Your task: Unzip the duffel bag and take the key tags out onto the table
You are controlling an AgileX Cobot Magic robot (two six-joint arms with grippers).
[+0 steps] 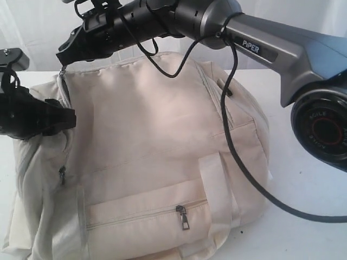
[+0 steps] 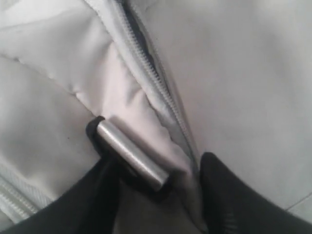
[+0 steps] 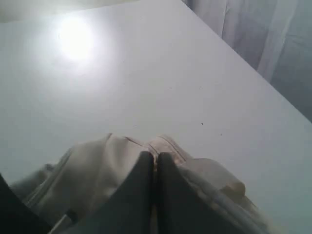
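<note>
The cream duffel bag (image 1: 152, 135) lies on the white table (image 1: 303, 233), zipped front pocket toward the camera. My right gripper (image 1: 62, 56) reaches across to the bag's far left corner. In the right wrist view its fingers (image 3: 156, 158) are pressed together on a raised peak of the bag (image 3: 97, 170) at the zip's end; the thin piece they pinch is hidden. My left gripper (image 1: 68, 119) sits at the bag's left end. In its wrist view the left gripper (image 2: 161, 165) has its jaws apart, astride a fold of fabric beside the grey zipper (image 2: 146, 63). A short metal bar (image 2: 131, 156) lies against one finger. The key tags are hidden.
A black cable (image 1: 238, 162) hangs from the right arm across the bag's right side down to the table. The front pocket's zip pull (image 1: 184, 218) hangs toward the pocket's right end. A pale curtain (image 3: 263, 39) borders the far table edge.
</note>
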